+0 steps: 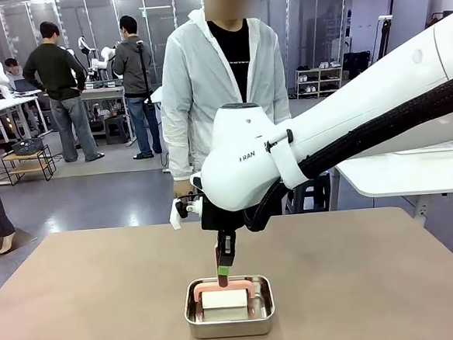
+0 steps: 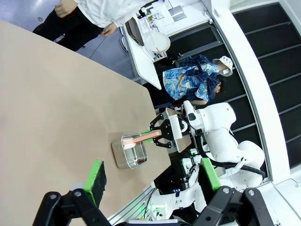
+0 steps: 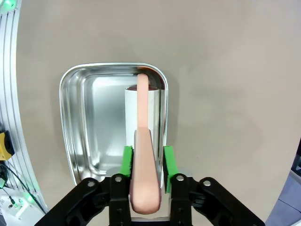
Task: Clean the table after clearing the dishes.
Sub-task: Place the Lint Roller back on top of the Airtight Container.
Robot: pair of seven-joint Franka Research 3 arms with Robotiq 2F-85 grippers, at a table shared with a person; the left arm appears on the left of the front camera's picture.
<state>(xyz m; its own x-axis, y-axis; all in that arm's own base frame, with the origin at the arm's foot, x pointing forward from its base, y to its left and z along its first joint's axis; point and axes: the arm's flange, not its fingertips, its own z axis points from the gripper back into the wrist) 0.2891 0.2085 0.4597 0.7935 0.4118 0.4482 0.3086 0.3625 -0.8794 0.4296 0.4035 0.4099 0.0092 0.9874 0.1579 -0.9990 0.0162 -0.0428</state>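
The right pincer (image 3: pixel 146 162) stands over the near end of a small steel pan (image 3: pixel 77 122), its green pads (image 3: pixel 126 161) set either side of the pink handle (image 3: pixel 143 155) of a white roller (image 3: pixel 132 113). Narrow gaps show between pads and handle, so the jaws look part open; whether they grip it I cannot tell. In the right wrist view the handle's long axis runs straight away from the pincer, its tip pointing up between the pads, and the roller lies inside the pan along one side wall. The left pincer (image 2: pixel 150 181) hangs wide open with nothing in it, off the tabletop's edge. The pan sits near the robot's edge of the brownish tabletop (image 1: pixel 102 287). Beyond the far edge stands a person (image 1: pixel 220 85) in a white jacket.
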